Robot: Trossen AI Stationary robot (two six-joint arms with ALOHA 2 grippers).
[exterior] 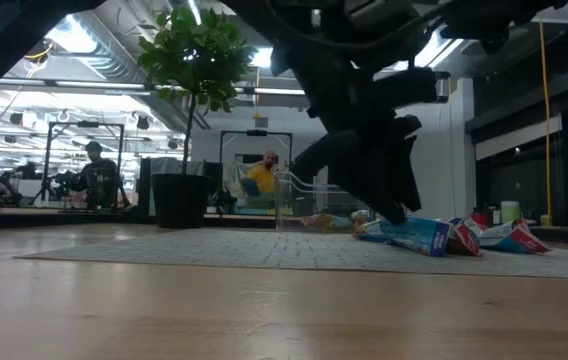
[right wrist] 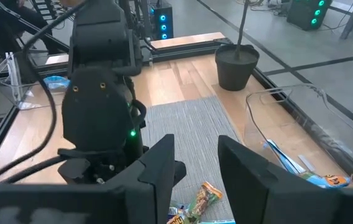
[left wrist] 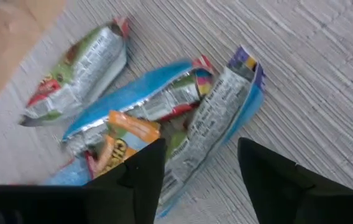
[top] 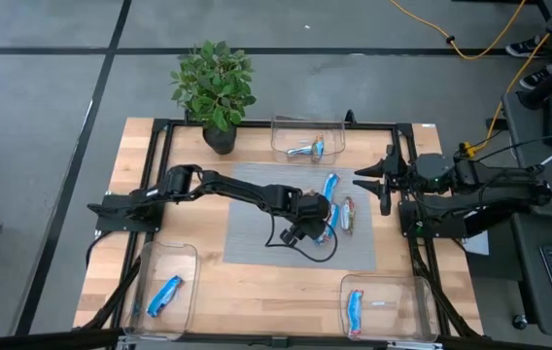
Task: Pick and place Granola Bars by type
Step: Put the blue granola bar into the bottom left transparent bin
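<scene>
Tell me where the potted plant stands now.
In the high view, the potted plant stands at the table's far edge, toward the left arm's side, beside the far clear bin.

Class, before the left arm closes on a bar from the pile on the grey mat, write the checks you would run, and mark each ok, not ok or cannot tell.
1. Left gripper open above the pile: ok, its fingers stand apart.
2. One bar between the fingers: ok, the blue-edged bar lies in the gap.
3. That bar free of its neighbours: not ok, it overlaps the blue bar beside it.
4. Right gripper out of the way: ok, it waits at the mat's right edge.
5. Bins ready: ok, the front left bin holds one blue bar.
6. Fingers touching the mat: cannot tell.
</scene>
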